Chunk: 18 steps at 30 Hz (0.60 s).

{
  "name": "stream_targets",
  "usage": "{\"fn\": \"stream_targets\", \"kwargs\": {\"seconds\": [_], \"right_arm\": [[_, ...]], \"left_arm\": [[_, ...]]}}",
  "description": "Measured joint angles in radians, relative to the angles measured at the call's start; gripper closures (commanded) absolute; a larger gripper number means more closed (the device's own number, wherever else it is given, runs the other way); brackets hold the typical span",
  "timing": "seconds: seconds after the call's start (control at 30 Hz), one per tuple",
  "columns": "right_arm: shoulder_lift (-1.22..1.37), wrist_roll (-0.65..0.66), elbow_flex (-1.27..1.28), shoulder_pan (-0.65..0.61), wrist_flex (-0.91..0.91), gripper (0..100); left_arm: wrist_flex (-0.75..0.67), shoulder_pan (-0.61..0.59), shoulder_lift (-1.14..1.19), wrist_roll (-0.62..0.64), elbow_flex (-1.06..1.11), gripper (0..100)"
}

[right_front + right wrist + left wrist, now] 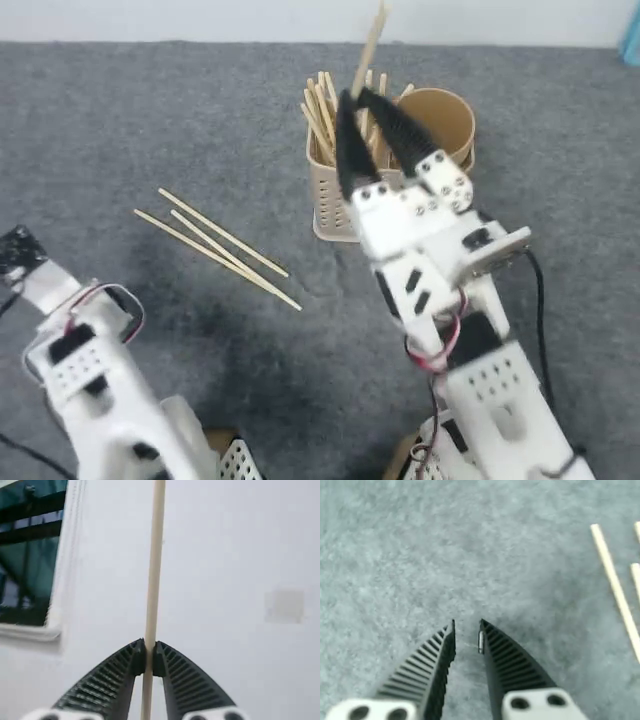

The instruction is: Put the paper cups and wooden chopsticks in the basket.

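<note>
Basket [330, 205]: holds upright chopsticks [322, 110].
Paper cup [445, 120]: beside these; inside basket or not, hidden.
Right gripper [149, 647]: above basket, clamped on held chopstick [156, 555].
Left gripper [466, 625]: slightly apart, far from basket.
Loose chopsticks [215, 245]: flat beside basket.

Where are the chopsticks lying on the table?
In the high view, three chopsticks lie together on the grey mat, to the left of the basket and apart from it.
</note>
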Motion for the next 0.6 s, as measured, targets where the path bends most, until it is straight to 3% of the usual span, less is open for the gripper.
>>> {"fn": "stream_targets", "kwargs": {"seconds": [0.2,0.53,0.6], "right_arm": [[0.285,0.0,-0.057,0.098,-0.158,99.1],[0.694,0.0,-0.089,0.098,-0.351,98.9],[0.735,0.0,-0.087,0.098,-0.356,94.4]], "left_arm": [[0.0,0.038,-0.242,-0.058,0.133,93],[0.034,0.043,-0.592,-0.071,0.267,92],[0.052,0.043,-0.631,-0.071,0.278,92]]}}
